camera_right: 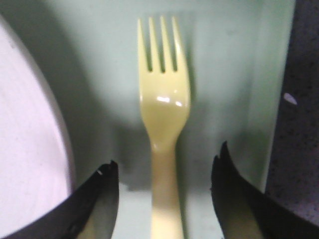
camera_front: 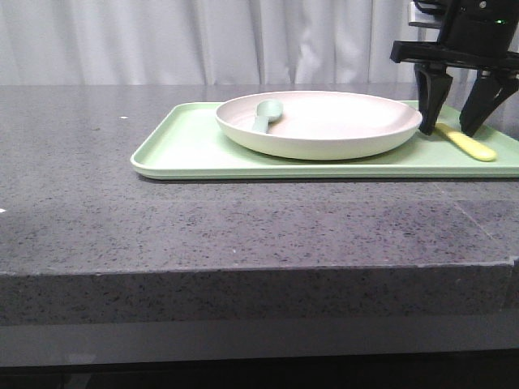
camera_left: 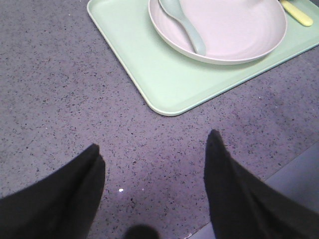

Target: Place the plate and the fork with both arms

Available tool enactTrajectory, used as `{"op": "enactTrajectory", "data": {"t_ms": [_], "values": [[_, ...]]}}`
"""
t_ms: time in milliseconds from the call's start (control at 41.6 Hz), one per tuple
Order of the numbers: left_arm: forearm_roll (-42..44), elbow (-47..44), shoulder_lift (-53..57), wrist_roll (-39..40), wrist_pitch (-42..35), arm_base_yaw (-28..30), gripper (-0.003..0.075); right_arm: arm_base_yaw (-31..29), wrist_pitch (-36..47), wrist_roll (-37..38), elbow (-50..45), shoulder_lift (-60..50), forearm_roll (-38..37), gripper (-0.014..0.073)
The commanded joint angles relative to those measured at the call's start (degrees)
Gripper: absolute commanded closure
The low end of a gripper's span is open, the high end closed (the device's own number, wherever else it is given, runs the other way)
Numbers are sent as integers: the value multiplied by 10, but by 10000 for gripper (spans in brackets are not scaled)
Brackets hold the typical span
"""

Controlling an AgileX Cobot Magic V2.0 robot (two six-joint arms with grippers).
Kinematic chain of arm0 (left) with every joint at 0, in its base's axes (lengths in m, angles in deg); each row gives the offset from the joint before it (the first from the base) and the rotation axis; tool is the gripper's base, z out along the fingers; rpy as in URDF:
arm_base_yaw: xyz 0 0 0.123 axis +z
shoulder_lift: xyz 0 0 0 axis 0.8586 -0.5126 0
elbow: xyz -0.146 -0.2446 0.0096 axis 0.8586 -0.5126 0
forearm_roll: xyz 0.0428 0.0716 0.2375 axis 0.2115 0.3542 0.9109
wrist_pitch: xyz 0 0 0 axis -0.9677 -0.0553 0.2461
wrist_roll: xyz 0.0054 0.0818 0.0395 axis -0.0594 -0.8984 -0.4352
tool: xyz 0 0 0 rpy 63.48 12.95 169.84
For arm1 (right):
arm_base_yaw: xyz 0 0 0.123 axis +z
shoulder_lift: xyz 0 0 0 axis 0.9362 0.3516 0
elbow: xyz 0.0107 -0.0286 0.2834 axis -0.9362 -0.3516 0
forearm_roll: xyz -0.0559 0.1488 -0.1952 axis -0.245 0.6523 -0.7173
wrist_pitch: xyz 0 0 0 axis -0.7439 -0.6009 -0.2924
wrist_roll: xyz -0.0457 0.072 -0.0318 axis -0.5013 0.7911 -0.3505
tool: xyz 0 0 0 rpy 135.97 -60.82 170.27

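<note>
fork: lies flat on tray, just right of plate, handle between fingers, tines pointing away from wrist, long axis running back-left to front-right in front view | right gripper: spread wide astride handle, not touching | left gripper: spread, over bare counter | spoon: in plate

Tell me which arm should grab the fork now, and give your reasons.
The right. The right gripper is open and straddles the handle of the fork on the tray, beside the plate. The left gripper is open above bare counter, off the tray.
</note>
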State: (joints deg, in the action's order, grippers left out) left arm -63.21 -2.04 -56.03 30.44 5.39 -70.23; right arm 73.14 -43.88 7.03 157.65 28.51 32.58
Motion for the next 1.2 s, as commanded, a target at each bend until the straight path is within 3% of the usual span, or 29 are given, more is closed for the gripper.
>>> {"op": "enactTrajectory", "data": {"t_ms": [0, 600, 1177], "values": [[-23, 16, 2, 1, -32, 1, 288, 1, -4, -21, 14, -68, 6, 147], [-23, 16, 2, 1, -32, 1, 288, 98, -38, -40, -5, -342, -41, 148], [-22, 16, 2, 1, -31, 1, 288, 98, 137, -40, -451, -753, -66, 148]]}}
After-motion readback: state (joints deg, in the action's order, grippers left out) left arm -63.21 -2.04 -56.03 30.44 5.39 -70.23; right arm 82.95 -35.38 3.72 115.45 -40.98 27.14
